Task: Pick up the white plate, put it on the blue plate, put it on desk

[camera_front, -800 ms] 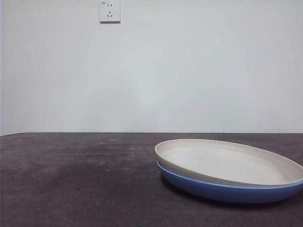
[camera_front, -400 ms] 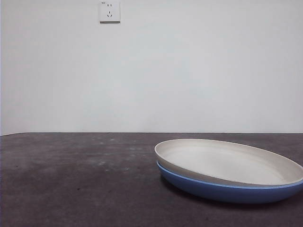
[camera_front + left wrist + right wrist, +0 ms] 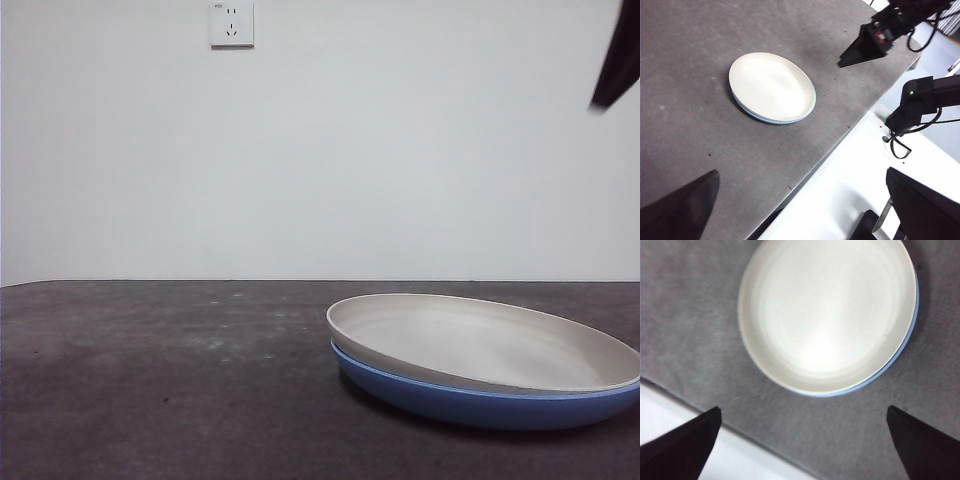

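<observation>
Two plates, one stack: white plate (image 3: pixel 480 345) nested in blue plate (image 3: pixel 470 398) on counter (image 3: pixel 170 380), right side. Right hand (image 3: pixel 800 440) spread above them; left hand (image 3: pixel 805 210) spread, well apart.

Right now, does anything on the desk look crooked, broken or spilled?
Only one thing: the white plate sits askew in the blue plate, shifted to one side and tilted, so a blue crescent shows along one edge. No chips, cracks or spills are visible. The right gripper hangs open above the stack.
</observation>
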Tool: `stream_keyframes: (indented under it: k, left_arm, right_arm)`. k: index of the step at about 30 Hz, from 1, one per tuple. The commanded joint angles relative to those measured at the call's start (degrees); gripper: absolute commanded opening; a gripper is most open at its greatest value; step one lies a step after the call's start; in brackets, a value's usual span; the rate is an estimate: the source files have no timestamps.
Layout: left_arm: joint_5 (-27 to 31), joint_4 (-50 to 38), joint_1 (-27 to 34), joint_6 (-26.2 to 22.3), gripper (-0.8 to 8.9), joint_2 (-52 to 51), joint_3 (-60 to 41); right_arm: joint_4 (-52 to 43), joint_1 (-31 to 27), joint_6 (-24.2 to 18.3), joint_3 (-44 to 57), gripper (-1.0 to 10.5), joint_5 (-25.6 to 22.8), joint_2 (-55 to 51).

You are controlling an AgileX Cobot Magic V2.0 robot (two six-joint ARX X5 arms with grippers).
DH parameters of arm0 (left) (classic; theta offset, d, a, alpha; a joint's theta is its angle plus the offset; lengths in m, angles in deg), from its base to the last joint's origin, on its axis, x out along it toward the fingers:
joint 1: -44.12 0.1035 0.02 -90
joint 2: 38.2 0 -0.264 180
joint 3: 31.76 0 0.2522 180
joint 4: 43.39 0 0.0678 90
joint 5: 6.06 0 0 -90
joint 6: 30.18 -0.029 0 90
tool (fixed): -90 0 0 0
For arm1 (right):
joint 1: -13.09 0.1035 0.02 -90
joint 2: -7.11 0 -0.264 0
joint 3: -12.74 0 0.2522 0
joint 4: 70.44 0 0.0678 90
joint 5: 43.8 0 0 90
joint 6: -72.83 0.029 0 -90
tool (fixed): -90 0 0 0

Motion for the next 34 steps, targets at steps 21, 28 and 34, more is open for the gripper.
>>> stream_keyframes:
  k: [21, 28, 34]
  left_arm:
    - [0.3, -3.4, -0.4, 1.3, 5.34, -3.7, -2.2]
    - [0.5, -4.5, -0.4, 0.8, 5.34, -3.7, -2.2]
    - [1.8, -4.5, -0.4, 0.9, 5.34, -3.7, -2.2]
  right_arm:
    - [-22.6, -8.1, -3.1, -0.3, 6.3, 5.1, 36.2]
    - [-24.3, -8.1, -4.2, -0.3, 4.4, 5.7, 39.5]
    - [-24.6, -8.2, -4.2, -0.3, 1.3, 5.3, 39.7]
